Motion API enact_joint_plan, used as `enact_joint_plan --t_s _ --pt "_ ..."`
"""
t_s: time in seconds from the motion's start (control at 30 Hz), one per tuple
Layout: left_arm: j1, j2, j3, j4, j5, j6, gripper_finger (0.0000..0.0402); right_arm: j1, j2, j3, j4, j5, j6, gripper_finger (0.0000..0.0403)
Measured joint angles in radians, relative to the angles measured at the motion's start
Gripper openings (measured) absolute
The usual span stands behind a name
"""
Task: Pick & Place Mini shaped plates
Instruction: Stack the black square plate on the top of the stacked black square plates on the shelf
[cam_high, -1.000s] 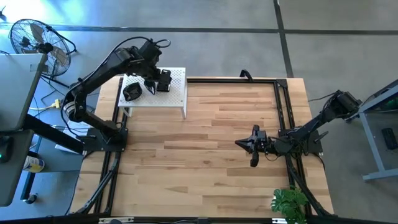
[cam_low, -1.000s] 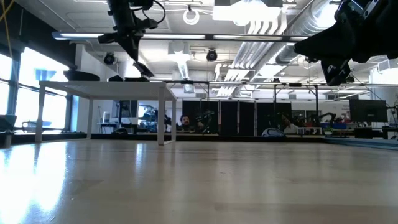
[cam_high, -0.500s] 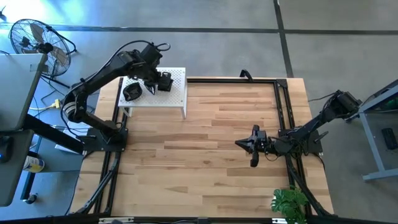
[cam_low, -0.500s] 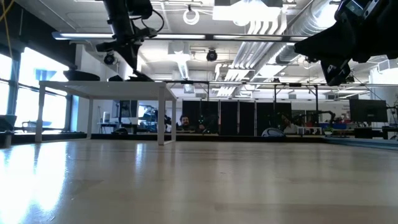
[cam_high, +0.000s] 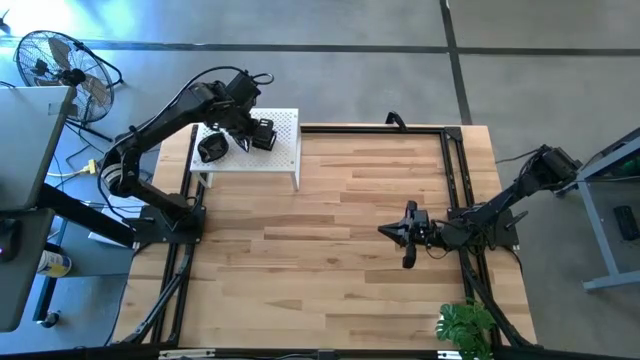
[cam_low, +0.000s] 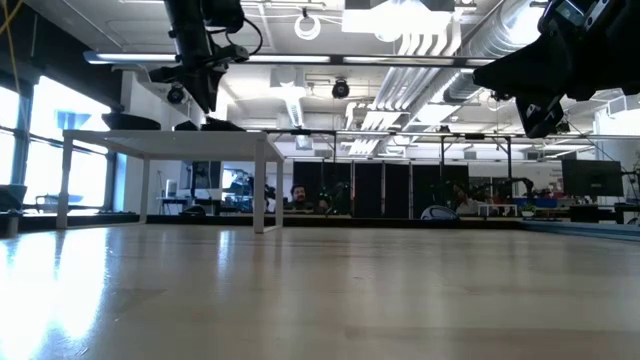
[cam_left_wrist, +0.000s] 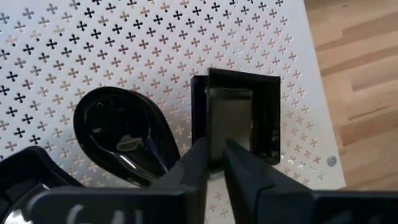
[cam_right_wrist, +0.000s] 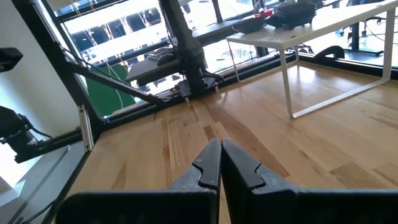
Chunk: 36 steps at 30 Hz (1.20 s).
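A white perforated stand (cam_high: 285, 160) sits at the table's far left. On it lie a square black plate (cam_left_wrist: 239, 118) and a teardrop-shaped black plate (cam_left_wrist: 124, 140), the square one resting tilted on another square plate. My left gripper (cam_left_wrist: 214, 163) points steeply down over the square plate (cam_high: 262, 135). Its fingers are slightly apart, one on each side of the plate's near rim. My right gripper (cam_high: 385, 231) waits shut and level above the bare wood at the table's right, holding nothing. My left gripper comes from above, slanting down, with its fingers (cam_left_wrist: 198, 160) astride the square plate's near rim (cam_left_wrist: 214, 149). I cannot tell whether they touch the rim. The plate rests tilted on the other square plate on the stand.
Open wooden tabletop (cam_high: 320, 250) stretches between the stand and my right gripper. A black rail frame (cam_high: 450, 180) borders the table. A green plant (cam_high: 465, 325) stands at the near right corner, and a fan (cam_high: 60, 65) stands off the table at the far left.
My left gripper has gone down toward the stand with the square plate. The plate hung tilted below the fingers a second ago and now rests tilted on another square plate on the stand.
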Motion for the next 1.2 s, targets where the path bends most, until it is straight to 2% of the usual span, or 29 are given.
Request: enact_joint_plan --t_s 0.17,0.33,0.43,0.63,0.93,1.2 --pt "0.0 -0.001 0.0 -0.005 0.001 0.024 0.0085 0.0 0.0 0.0 0.0 0.0 0.0 0.0" --pt "0.0 -0.002 0.0 -0.001 0.04 0.121 0.01 0.0 0.0 0.0 0.0 0.0 0.0 0.0" --pt "-0.013 -0.002 0.0 0.012 0.072 0.176 0.0085 0.0 0.0 0.0 0.0 0.001 0.0 0.0" --pt "-0.062 0.045 0.002 0.04 0.076 0.236 0.0009 0.0 0.0 0.0 0.0 0.004 0.0 0.0" --pt "-0.082 0.115 0.002 0.068 0.068 0.236 0.0002 0.0 0.0 0.0 0.0 0.004 -0.004 0.0" --pt "-0.08 0.119 0.002 0.141 0.103 0.229 0.0001 0.0 0.0 0.0 0.0 0.004 -0.008 0.0"
